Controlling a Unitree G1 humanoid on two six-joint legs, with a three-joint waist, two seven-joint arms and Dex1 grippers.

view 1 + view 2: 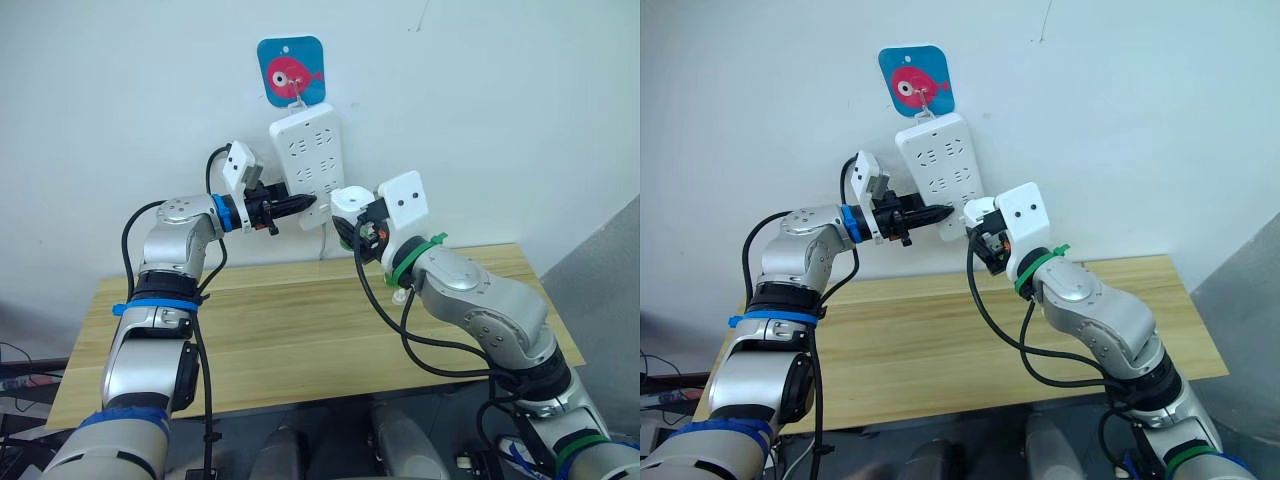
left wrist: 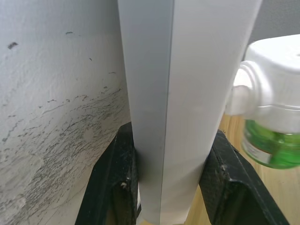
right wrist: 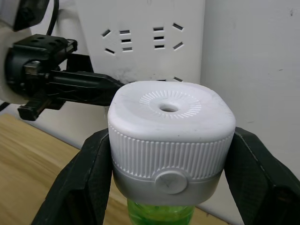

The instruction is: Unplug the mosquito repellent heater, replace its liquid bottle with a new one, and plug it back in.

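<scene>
Two end effectors clamped, left [image 2: 171, 183] on power strip [image 1: 303, 165], right [image 3: 171, 187] on mosquito repellent heater [image 3: 171, 140].

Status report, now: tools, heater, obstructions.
Left tool clamps power strip edge. Right tool grips mosquito repellent heater at the strip, green bottle attached. No obstructions seen.

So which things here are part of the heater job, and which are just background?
Part of the job:
- mosquito repellent heater, in the right gripper
- its green liquid bottle
- power strip, pinched by the left gripper

Just there:
- fish wall hook
- wooden table
</scene>
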